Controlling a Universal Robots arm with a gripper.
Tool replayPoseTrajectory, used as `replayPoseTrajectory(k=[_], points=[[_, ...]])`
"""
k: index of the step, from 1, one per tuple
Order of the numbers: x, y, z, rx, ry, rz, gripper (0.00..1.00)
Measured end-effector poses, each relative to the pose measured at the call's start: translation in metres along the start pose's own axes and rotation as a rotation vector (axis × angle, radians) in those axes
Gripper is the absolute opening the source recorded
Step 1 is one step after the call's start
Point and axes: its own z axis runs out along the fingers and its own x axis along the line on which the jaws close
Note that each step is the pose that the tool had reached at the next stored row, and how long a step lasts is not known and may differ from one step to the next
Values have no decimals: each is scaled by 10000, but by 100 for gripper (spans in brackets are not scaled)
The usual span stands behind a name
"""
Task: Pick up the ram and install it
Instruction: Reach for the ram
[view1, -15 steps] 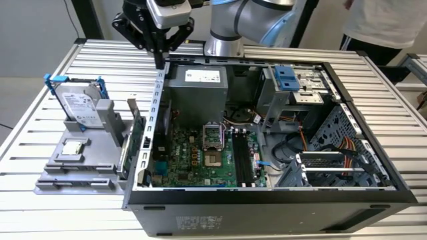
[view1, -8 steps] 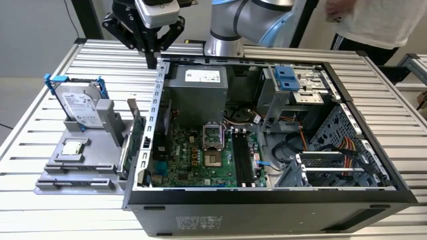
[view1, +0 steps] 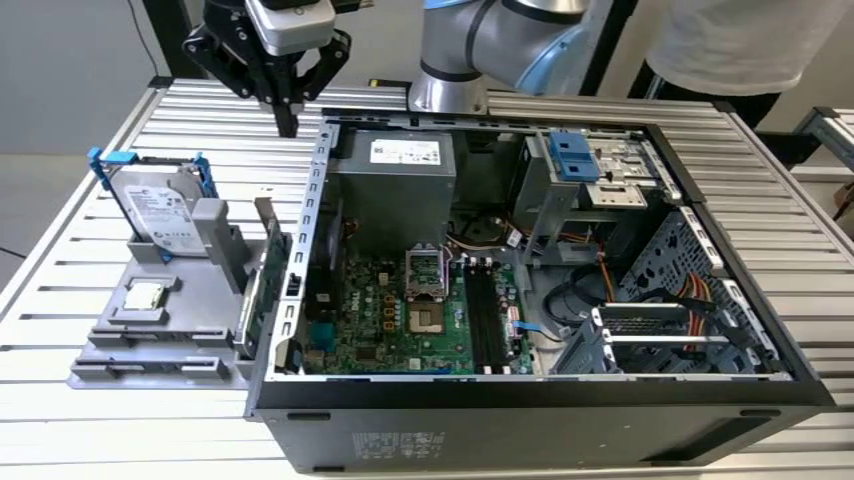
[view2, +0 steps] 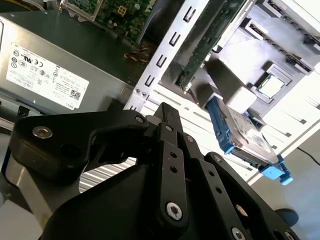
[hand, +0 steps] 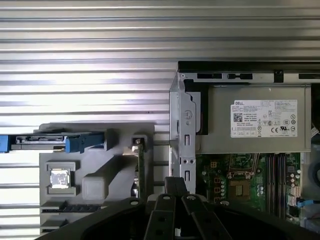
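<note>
My gripper (view1: 286, 122) hangs shut and holds nothing, above the table just outside the far corner of the open computer case (view1: 320, 200), on the exterior view's left. In both wrist views its black fingers (hand: 175, 184) (view2: 166, 114) are pressed together. Below it a grey holder (view1: 147, 345) carries parts beside the case. I cannot pick out the ram; a thin dark-green card (view1: 271, 285) with a metal bracket stands on edge at the holder's case side. The black memory slots (view1: 486, 325) lie on the motherboard inside the case.
A silver hard drive (view1: 163, 210) in a blue frame stands upright on the holder, with a processor chip (view1: 144, 295) in front of it. The grey power supply (view1: 394, 175) fills the case's far corner. A person in a white shirt (view1: 747, 40) stands behind the table.
</note>
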Motion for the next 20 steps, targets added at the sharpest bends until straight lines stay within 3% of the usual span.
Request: replayPoseTrajectory(k=[20], points=[[335, -7, -8, -3, 9, -169, 0]])
